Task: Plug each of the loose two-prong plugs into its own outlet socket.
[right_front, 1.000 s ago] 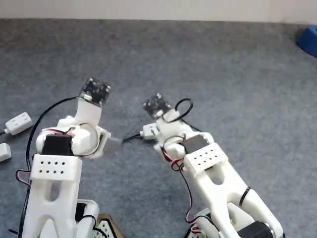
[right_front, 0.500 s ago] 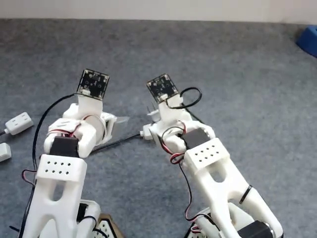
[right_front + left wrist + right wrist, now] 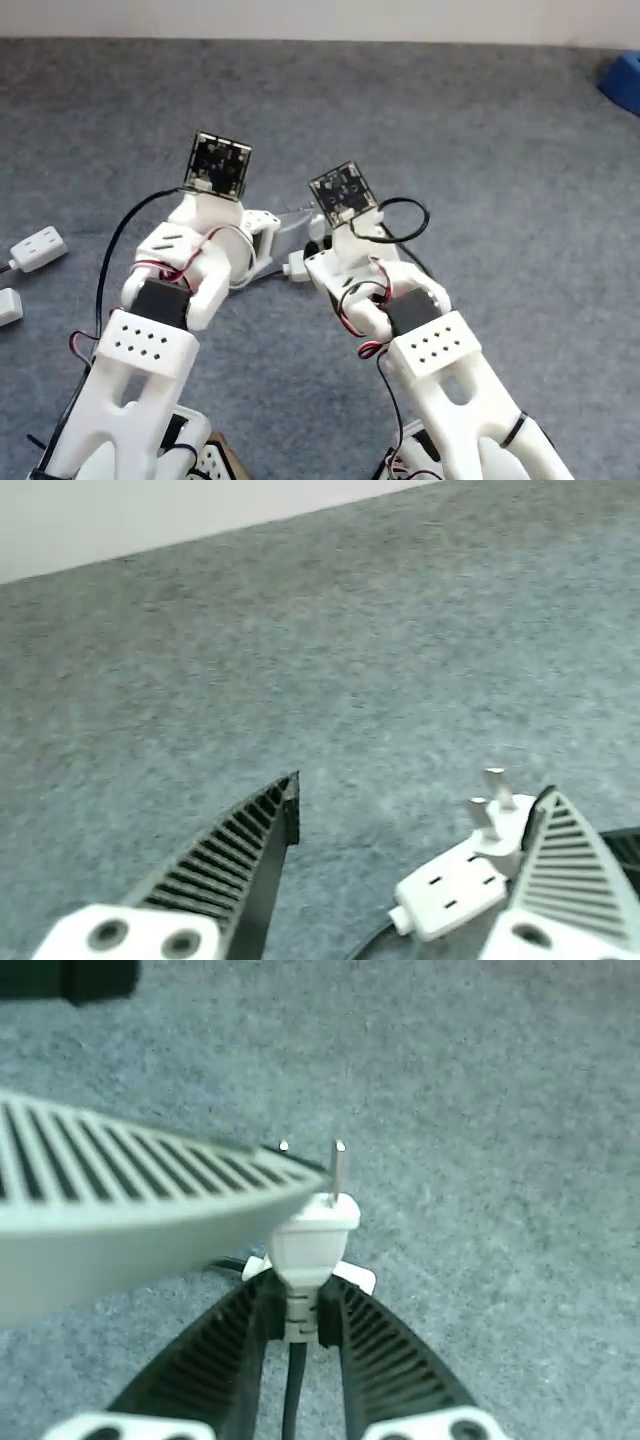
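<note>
My right gripper (image 3: pixel 300 1305) is shut on the base of a white two-prong plug (image 3: pixel 306 1240), which stands with its prongs pointing away from the camera. A white outlet socket (image 3: pixel 450 885) on a black cable lies on the grey carpet just below that plug (image 3: pixel 492 810). My left gripper (image 3: pixel 419 788) is open, and one of its ribbed fingers (image 3: pixel 560 865) is right beside the plug and the socket. That finger (image 3: pixel 150 1205) crosses in front of the plug in the right wrist view. In the high view both arms meet at mid-table around the socket (image 3: pixel 298 266).
Two more white outlet sockets lie at the left edge of the carpet, one (image 3: pixel 38 248) farther back and one (image 3: pixel 8 306) nearer. A blue object (image 3: pixel 622 80) sits at the far right corner. Open carpet stretches behind the arms.
My left arm has swung right and forward, bringing its open gripper up beside the held plug. My right arm has risen slightly and kept its hold on the plug.
</note>
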Tool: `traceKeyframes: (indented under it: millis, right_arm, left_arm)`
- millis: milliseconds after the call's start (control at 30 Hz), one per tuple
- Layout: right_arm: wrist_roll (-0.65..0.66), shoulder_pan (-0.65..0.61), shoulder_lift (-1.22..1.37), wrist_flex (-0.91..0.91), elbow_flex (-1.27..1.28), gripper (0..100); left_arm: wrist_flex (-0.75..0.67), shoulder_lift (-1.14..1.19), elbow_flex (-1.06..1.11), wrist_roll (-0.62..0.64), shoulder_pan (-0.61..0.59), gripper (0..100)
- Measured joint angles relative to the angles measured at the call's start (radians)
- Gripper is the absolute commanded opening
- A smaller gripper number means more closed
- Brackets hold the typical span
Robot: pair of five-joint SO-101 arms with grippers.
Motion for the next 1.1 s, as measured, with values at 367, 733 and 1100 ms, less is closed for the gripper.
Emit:
traceKeyframes:
  millis: [367,733,1100]
  right_arm:
    - [0.0,-0.031,-0.063,0.092,-0.002,0.6]
    - [0.0,-0.035,-0.157,0.279,-0.109,0.6]
    - [0.017,-0.035,-0.18,0.308,-0.18,0.6]
  left_arm:
    - [-0.15,-0.002,0.18,-0.044,0.037,35]
    - [-0.236,-0.012,0.284,-0.094,-0.043,35]
    - [-0.239,0.0,0.308,-0.103,-0.044,35]
